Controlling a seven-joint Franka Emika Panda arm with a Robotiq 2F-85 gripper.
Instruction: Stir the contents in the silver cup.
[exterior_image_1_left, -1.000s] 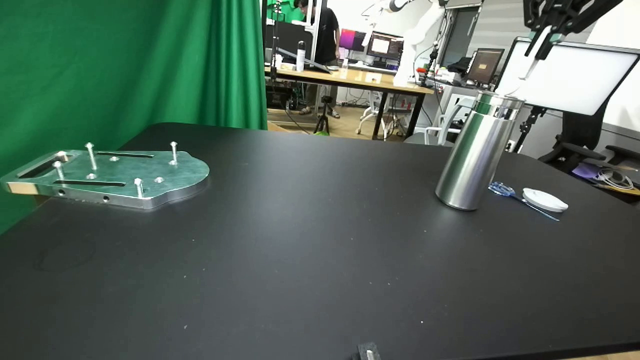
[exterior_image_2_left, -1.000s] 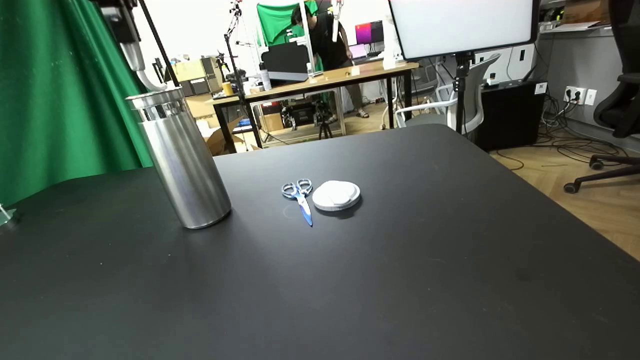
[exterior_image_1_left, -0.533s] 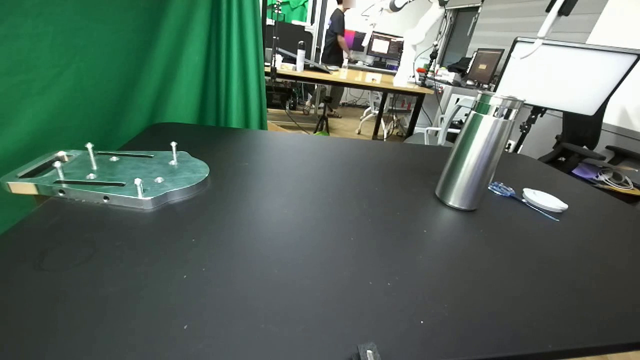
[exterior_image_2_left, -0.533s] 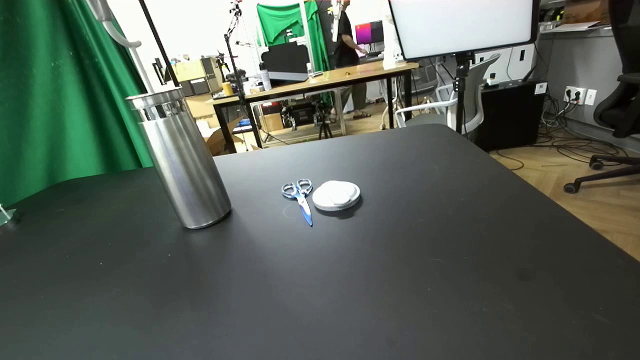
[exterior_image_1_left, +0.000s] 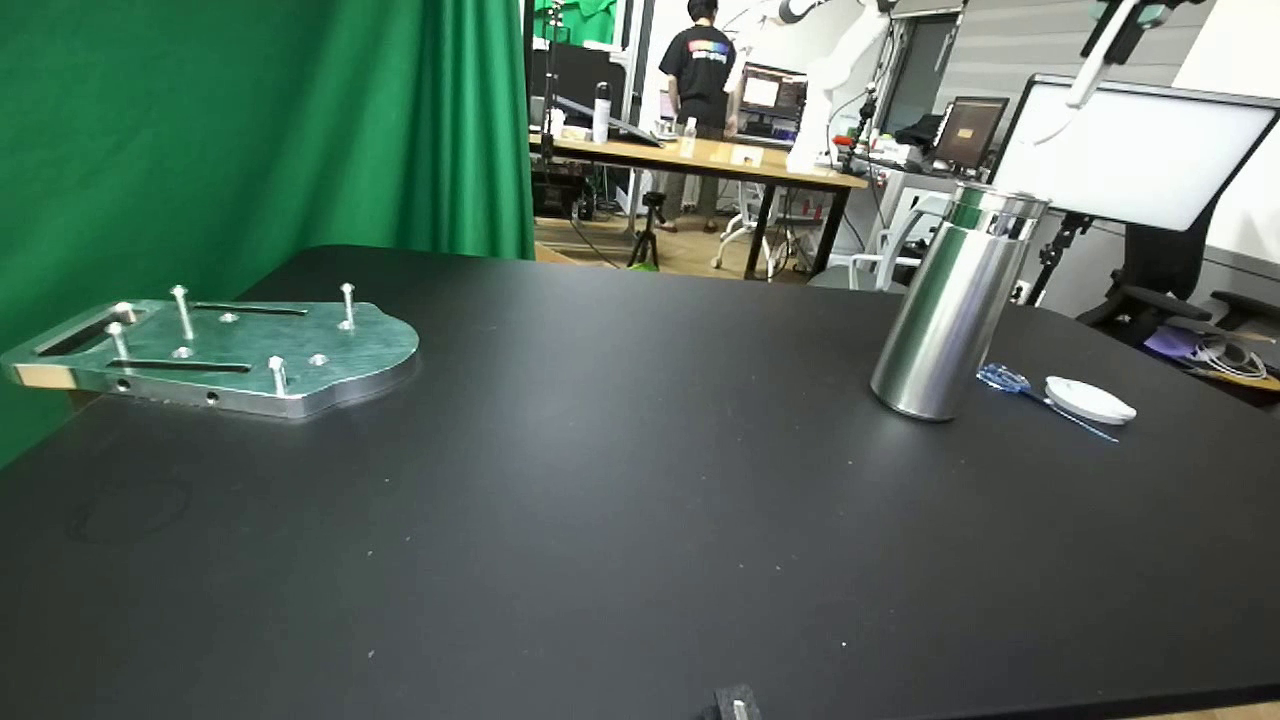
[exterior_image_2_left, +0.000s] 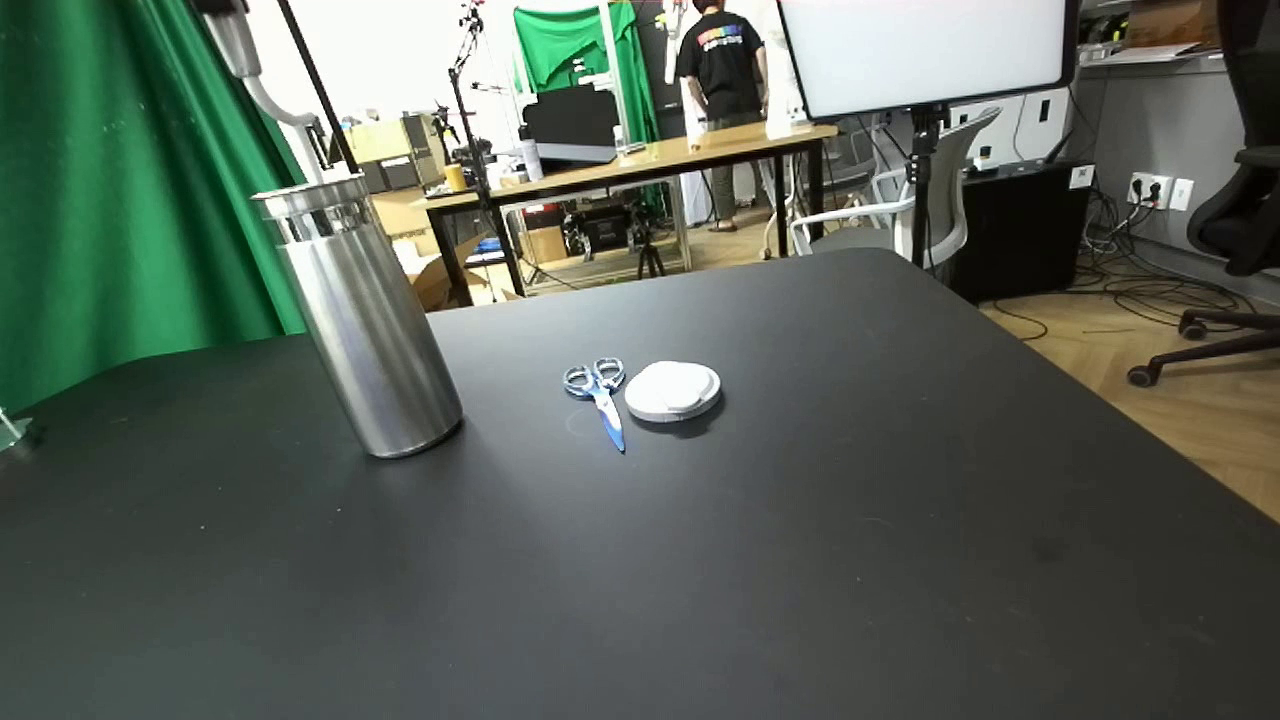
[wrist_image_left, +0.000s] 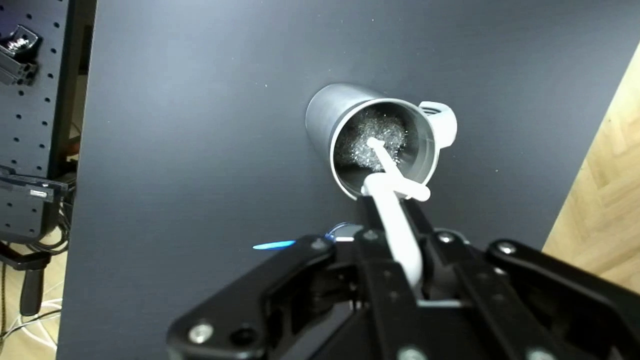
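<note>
Wrist view, looking down into the cup (wrist_image_left: 327, 112): my gripper (wrist_image_left: 392, 207) pinches the white tool (wrist_image_left: 387, 200) by its thick handle, a finger on either side. I judge this hold chosen so that the bent rod can reach into the mouth while the fingers stand clear of the rim. The rod's tip shows within the mouth's outline, over pale, speckled contents (wrist_image_left: 365, 155); how deep it sits, and whether it touches them, I cannot tell. The cup stands on the black table (exterior_image_1_left: 600, 500) in both exterior views; its lean, opposite in each, I put down to the lenses. Near it, in an exterior view, lie the scissors (exterior_image_2_left: 607, 412) and a white disc (exterior_image_2_left: 673, 392), placed, I suppose, where neither meets the stirring path. Stirring seems the step in hand, how far along I cannot say. My next move should be a small circle with the tip inside: a wide sweep could catch the rim and topple so tall a cup.
</note>
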